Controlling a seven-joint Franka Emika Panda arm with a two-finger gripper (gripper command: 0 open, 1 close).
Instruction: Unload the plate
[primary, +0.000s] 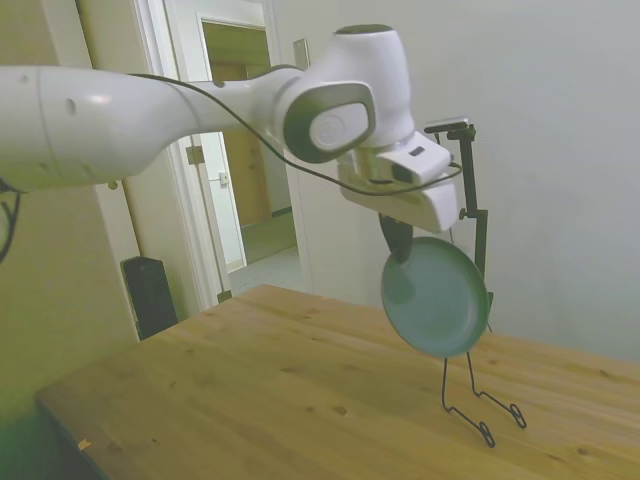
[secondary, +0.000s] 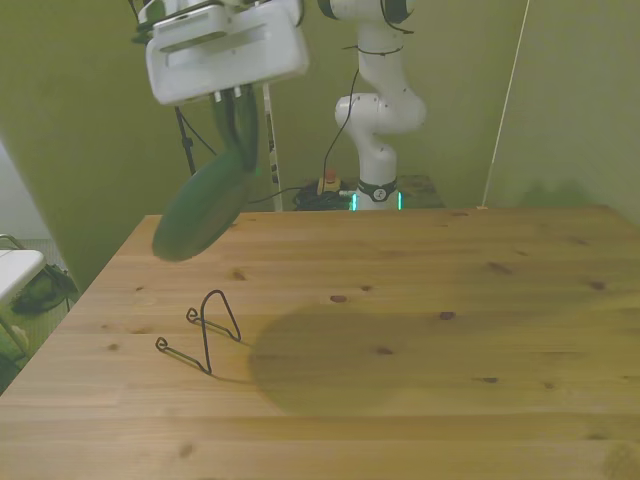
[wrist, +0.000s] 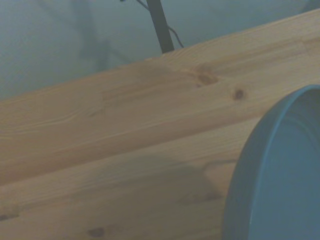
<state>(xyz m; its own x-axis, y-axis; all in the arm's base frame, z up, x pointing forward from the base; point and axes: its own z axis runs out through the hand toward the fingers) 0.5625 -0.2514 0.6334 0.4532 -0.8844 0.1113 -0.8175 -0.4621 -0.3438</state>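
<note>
The plate (primary: 437, 300) is round and dark teal-green, and it hangs tilted in the air above the wooden table (primary: 300, 400). My gripper (primary: 400, 243) is shut on its upper rim. In the front view the plate (secondary: 198, 218) hangs at the left, under my gripper (secondary: 237, 125), higher than the thin black wire stand (secondary: 205, 335) and a little behind it. The plate touches neither the stand nor the table. In the wrist view part of the plate's rim (wrist: 280, 170) shows over the table boards.
The wire stand (primary: 478, 398) stands on the table below the plate in the side view. The table's left edge (secondary: 70, 310) runs close to the stand. A broad shadow (secondary: 330, 355) lies on the boards. An open doorway (primary: 245, 150) is beyond the table.
</note>
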